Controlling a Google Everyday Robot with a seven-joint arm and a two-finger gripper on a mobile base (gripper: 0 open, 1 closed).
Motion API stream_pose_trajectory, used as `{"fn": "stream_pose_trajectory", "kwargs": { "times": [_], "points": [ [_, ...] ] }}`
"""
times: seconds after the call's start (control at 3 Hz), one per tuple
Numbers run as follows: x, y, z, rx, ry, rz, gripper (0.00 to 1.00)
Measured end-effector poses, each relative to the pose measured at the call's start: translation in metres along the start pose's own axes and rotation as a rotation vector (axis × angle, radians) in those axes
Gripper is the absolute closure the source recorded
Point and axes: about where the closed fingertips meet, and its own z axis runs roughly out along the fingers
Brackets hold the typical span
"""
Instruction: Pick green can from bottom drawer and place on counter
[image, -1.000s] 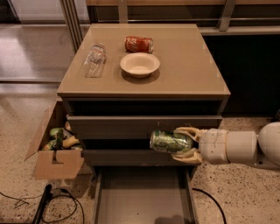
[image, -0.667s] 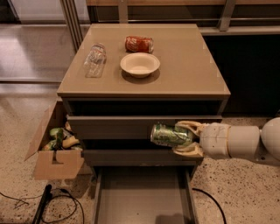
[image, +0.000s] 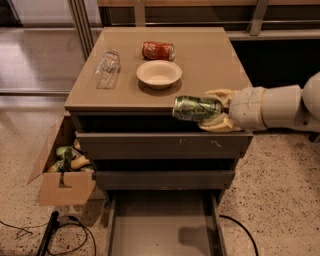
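The green can (image: 196, 108) lies on its side in my gripper (image: 216, 110), held in the air at the level of the counter's front edge. My gripper comes in from the right and its cream fingers (image: 220, 125) are shut on the can's right end. The counter (image: 210, 60) is the tan top of the cabinet. The bottom drawer (image: 162, 225) is pulled open below, and its tray shows only a shadow.
On the counter lie a red soda can (image: 157, 50), a cream bowl (image: 159, 74) and a clear plastic bottle (image: 107, 68) on its side. A cardboard box (image: 62, 167) with items stands left of the cabinet. Cables (image: 60, 232) lie on the floor.
My gripper has lifted the green can from in front of the middle drawers up to the counter's front edge.
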Motion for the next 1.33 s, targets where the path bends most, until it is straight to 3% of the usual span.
{"fn": "stream_pose_trajectory", "kwargs": {
  "times": [0.33, 0.67, 1.0, 1.33],
  "points": [
    [0.004, -0.053, -0.013, -0.053, 0.110, 0.012, 1.00],
    [0.023, -0.087, -0.009, -0.137, 0.189, 0.067, 1.00],
    [0.026, -0.143, -0.010, -0.170, 0.180, 0.095, 1.00],
    [0.028, -0.140, -0.003, -0.179, 0.178, 0.100, 1.00]
  ]
}}
